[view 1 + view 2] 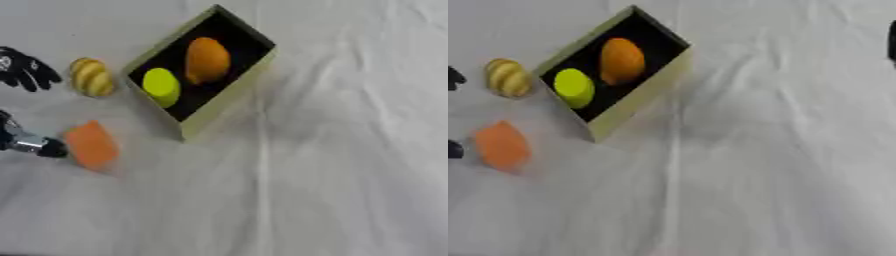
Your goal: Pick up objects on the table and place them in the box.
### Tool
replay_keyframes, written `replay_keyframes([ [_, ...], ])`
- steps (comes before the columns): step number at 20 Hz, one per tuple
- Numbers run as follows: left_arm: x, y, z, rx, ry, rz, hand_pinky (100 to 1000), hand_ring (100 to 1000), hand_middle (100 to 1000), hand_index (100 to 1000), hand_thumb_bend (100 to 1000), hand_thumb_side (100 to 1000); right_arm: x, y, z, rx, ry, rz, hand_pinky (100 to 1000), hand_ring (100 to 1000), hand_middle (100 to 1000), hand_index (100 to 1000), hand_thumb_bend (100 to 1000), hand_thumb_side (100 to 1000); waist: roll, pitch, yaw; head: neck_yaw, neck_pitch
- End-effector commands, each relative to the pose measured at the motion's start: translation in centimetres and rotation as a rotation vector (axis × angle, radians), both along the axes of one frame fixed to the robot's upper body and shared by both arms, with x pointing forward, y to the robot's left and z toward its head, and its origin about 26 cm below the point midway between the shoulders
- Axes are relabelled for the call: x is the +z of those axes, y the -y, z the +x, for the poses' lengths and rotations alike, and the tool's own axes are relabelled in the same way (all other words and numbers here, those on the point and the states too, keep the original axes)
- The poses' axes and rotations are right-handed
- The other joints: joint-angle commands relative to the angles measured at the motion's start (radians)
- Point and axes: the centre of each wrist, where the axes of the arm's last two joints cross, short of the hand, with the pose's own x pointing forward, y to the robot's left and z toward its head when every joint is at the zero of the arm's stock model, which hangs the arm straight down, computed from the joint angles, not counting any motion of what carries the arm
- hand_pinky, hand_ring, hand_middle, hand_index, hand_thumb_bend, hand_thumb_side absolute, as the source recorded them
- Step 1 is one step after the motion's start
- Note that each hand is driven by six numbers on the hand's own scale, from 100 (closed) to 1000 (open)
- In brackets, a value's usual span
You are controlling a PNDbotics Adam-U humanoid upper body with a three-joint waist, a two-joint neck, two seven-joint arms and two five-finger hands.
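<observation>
So the box (pixel 229 95) sits at a slant in the upper left part of the tabletop (pixel 350 175), which is covered in a wrinkly white cloth. It's pale olive outside and black inside. Two things are in it: an orange egg-shaped piece (pixel 206 60) toward the far end and a yellow-green rounded one (pixel 161 86) just beside it, nearer the front.

Outside the box, to its left, there's a yellow striped object (pixel 91 77) lying on the cloth, near the box wall but not touching. Closer in, there's an orange blocky object (pixel 90 145), well apart from the box.

The left hand (pixel 26 67) shows at the left edge, just left of the striped object, black fingers curled downward and holding nothing. Below it a silver and black arm part (pixel 31 144) is in the air, not touching the orange block.

A dark sliver at the right edge of the right eye view could be the right hand, can't tell.
</observation>
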Motion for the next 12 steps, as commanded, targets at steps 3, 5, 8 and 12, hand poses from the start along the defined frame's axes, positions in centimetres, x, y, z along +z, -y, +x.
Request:
replay_keyframes([
  [3,-0.2,0.8,0.5,0.032,0.044,-0.025,809,712,642,814,919,514,0.4,-0.2,-0.3,-0.009,-0.005,-0.015,883,808,713,808,144,333,0.002,-0.027,-0.001,0.006,-0.001],
  [5,-0.6,1.3,0.8,0.031,0.050,-0.028,810,715,647,817,914,503,0.3,-0.2,-0.3,-0.011,-0.015,-0.015,884,808,711,807,142,336,0.003,-0.027,-0.001,0.007,0.000],
  [8,-1.6,2.0,1.3,0.034,0.042,-0.011,818,731,667,835,901,476,0.2,-0.2,-0.2,-0.010,-0.026,-0.014,887,807,708,805,140,339,0.006,-0.027,-0.002,0.009,0.002],
  [12,-2.9,2.3,2.4,0.062,0.043,0.017,836,760,706,859,881,442,0.1,-0.3,-0.2,-0.007,-0.044,-0.015,891,806,705,803,135,346,0.012,-0.028,-0.002,0.012,0.002],
])
